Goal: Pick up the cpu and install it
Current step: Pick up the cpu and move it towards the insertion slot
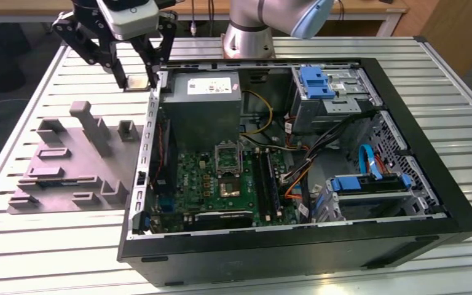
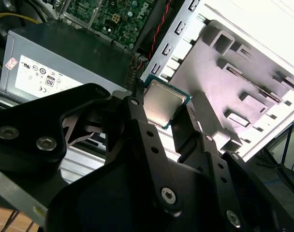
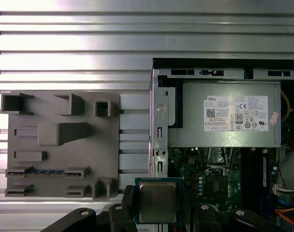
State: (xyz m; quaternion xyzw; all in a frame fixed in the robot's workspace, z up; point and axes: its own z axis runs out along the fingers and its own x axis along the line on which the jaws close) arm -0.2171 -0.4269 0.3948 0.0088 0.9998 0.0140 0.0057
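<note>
Exterior view: the gripper (image 1: pixel 137 84) hung above the slatted metal surface (image 1: pixel 56 246), just beside the far corner of the open computer case (image 1: pixel 302 252) at the exterior view's left. Its two black fingers were closed narrowly on the cpu (image 1: pixel 137 82), a small pale square. The grey plastic fixture (image 1: pixel 72 166) lay on the surface below and nearer the camera. Inside the case, the green motherboard (image 1: pixel 219 178) lay flat, with the power supply (image 1: pixel 207 92) beyond it.

Second wrist view: the cpu (image 2: pixel 161 104) showed its silver face and greenish rim, pinched at opposite edges by the fingers (image 2: pixel 137 111). The fixture (image 2: pixel 234 72) and the power supply (image 2: pixel 50 63) lay beyond it.

First wrist view: the cpu (image 3: pixel 157 202) sat square and level between the black linkages of the gripper (image 3: pixel 157 215). It looked clear of the case wall (image 3: pixel 158 125), with the fixture (image 3: pixel 60 145) to one side and the motherboard (image 3: pixel 210 179) to the other.

The step in hand seemed to be carrying the chip toward the board. Doing it well probably meant holding it only by its edges, level and untwisted. The grip would need to be light and steady, and the chip would need to pass high enough to clear the case wall and the cables.
</note>
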